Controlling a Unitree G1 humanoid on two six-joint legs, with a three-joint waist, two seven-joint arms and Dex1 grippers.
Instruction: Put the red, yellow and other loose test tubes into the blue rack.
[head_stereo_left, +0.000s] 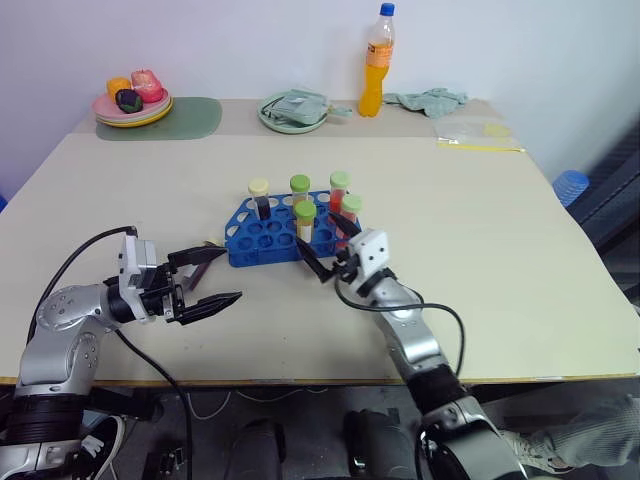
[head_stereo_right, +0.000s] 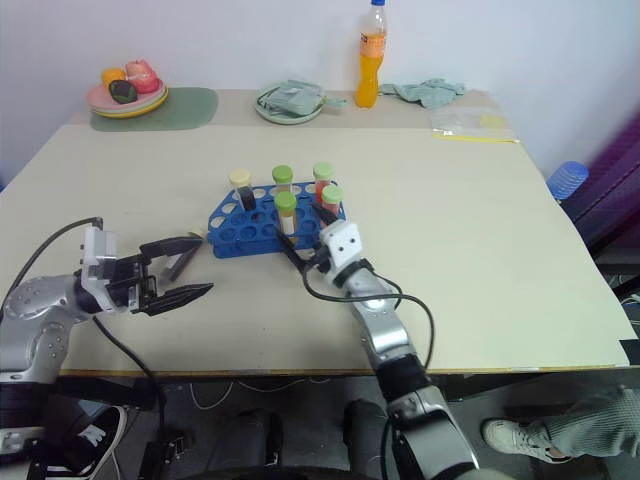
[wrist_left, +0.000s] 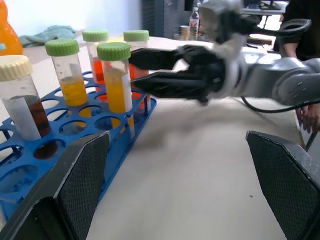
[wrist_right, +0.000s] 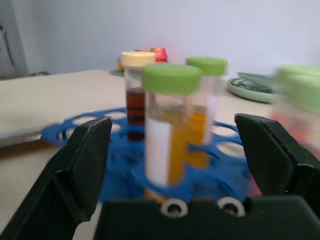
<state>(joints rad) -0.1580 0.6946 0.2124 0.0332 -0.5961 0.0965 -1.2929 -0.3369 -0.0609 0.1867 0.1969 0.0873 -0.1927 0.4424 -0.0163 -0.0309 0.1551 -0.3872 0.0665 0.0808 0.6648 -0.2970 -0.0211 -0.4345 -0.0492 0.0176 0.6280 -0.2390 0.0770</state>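
The rack (head_stereo_left: 275, 232) stood near the middle of the worktop (head_stereo_left: 480, 260). 5 tubes stood upright in its holes: a dark tube (head_stereo_left: 260, 200) with a cream cap at the rack's left, 2 yellow tubes (head_stereo_left: 304, 222) with green caps, and 2 red tubes (head_stereo_left: 339, 196) with green caps at the rack's right. A dark tube lay loose on the worktop just left of the rack.

The right end effector (head_stereo_left: 325, 262) sat just beside the rack's near right corner, fingers spread wide and empty; in the right wrist view a yellow tube stood between the fingers, untouched. The left end effector (head_stereo_left: 205, 282) hung over the worktop to the left of the rack, wide open, holding nothing.

Judgement: the step in hand was the release of the yellow tube into its hole. The loading was not yet complete. The next move called for the right arm to draw straight back from the rack without brushing the near tubes, as a sideways sweep could tip them or shift the rack.
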